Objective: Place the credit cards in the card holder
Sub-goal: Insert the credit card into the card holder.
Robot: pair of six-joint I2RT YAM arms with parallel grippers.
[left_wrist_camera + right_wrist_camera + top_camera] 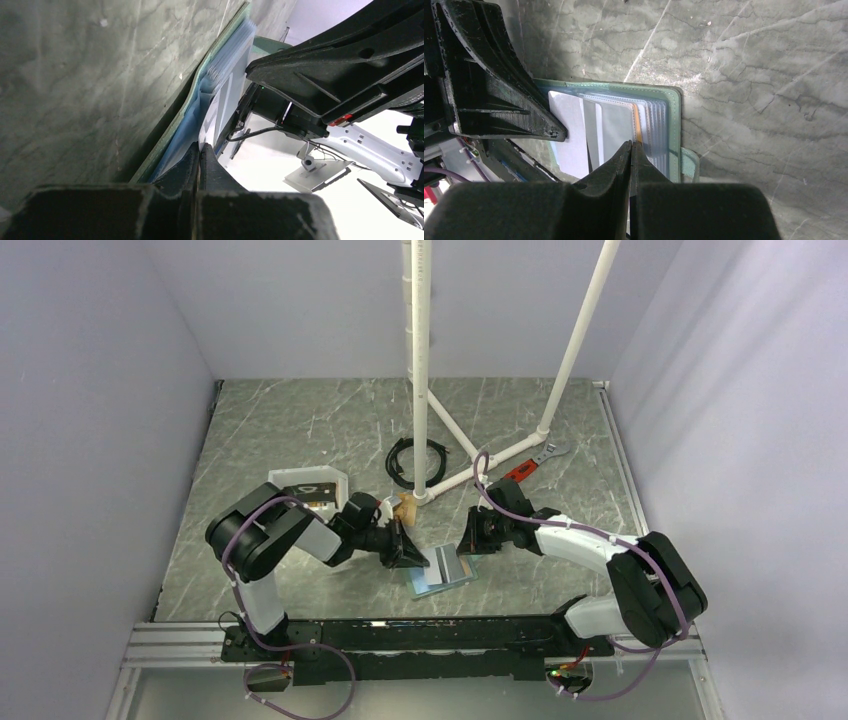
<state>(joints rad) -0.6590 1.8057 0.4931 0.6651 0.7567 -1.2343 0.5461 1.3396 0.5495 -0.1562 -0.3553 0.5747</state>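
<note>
The card holder (445, 575) lies open on the table between both grippers, grey-green outside with light blue faces and clear sleeves (656, 125). My left gripper (410, 550) is shut on a thin clear sleeve page at the holder's left side (200, 149), holding it raised. My right gripper (468, 543) is shut at the edge of a clear sleeve page, with a tan/orange credit card (637, 125) showing among the sleeves (631, 145). The holder's green edge also shows in the left wrist view (220, 55).
A white tray (285, 478) with dark cards (310, 490) stands behind the left arm. A tan item (404, 506) lies by the white pole base (420, 490). A black cable coil (400, 458) and a red-handled wrench (530, 465) lie farther back.
</note>
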